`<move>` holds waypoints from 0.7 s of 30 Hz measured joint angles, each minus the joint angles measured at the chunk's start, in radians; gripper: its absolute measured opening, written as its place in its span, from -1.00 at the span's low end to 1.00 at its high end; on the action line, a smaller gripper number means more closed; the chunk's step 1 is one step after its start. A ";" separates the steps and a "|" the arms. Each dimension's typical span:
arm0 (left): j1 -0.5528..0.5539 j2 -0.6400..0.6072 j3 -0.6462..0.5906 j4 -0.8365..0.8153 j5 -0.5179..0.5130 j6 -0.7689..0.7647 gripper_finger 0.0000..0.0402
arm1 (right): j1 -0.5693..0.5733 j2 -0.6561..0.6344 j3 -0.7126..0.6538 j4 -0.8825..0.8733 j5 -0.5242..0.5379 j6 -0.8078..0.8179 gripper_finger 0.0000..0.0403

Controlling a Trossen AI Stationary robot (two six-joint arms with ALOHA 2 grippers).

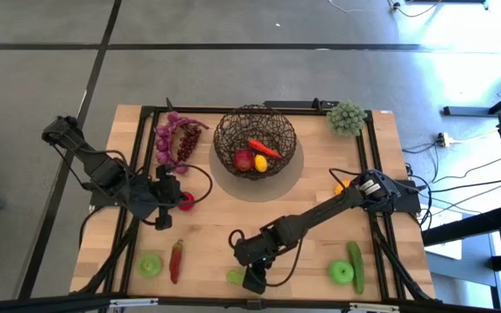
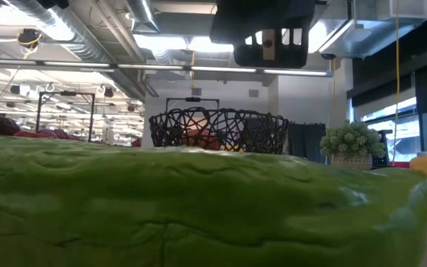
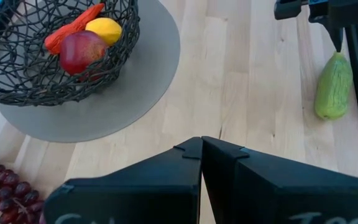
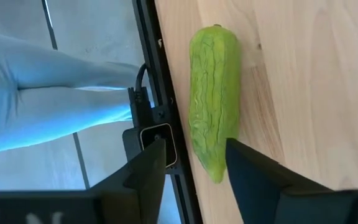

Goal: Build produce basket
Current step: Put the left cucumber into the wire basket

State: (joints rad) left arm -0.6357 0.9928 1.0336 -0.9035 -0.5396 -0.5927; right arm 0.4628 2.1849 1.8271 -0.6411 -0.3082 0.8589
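Pale wooden tabletop [image 1: 303, 196], ridged green cucumber [image 4: 213, 99] below right pincer's [image 4: 194, 158] parted fingers; left pincer [image 3: 201, 163] together.

Two black jointed arms, left arm [image 1: 103, 169] and right arm [image 1: 320, 213], with black cables and angular matte-black fingers [image 4: 151, 165].

We see the basket [image 1: 255, 139] at the table's [image 1: 320, 187] far middle, grapes [image 1: 174, 139] to its left, a cucumber [image 1: 236, 276] at the near edge.
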 joint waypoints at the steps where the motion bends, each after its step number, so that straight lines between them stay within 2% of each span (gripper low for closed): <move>1: 0.000 0.000 0.000 0.000 0.000 0.001 -1.00 | 0.000 0.000 0.000 -0.001 0.000 0.000 -0.14; 4: 0.000 0.000 0.000 0.000 0.000 0.000 -1.00 | 0.001 0.000 0.000 -0.003 0.029 0.000 -0.06; 8: 0.000 0.000 0.000 0.000 0.000 0.001 -1.00 | 0.016 0.016 0.001 0.021 0.132 0.007 -0.01; 21: 0.000 0.000 0.000 -0.001 0.001 0.003 -1.00 | 0.052 0.097 0.001 0.105 0.158 0.037 0.00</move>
State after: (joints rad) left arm -0.6357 0.9926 1.0336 -0.9041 -0.5386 -0.5897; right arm 0.5144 2.2818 1.8278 -0.5365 -0.1501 0.8955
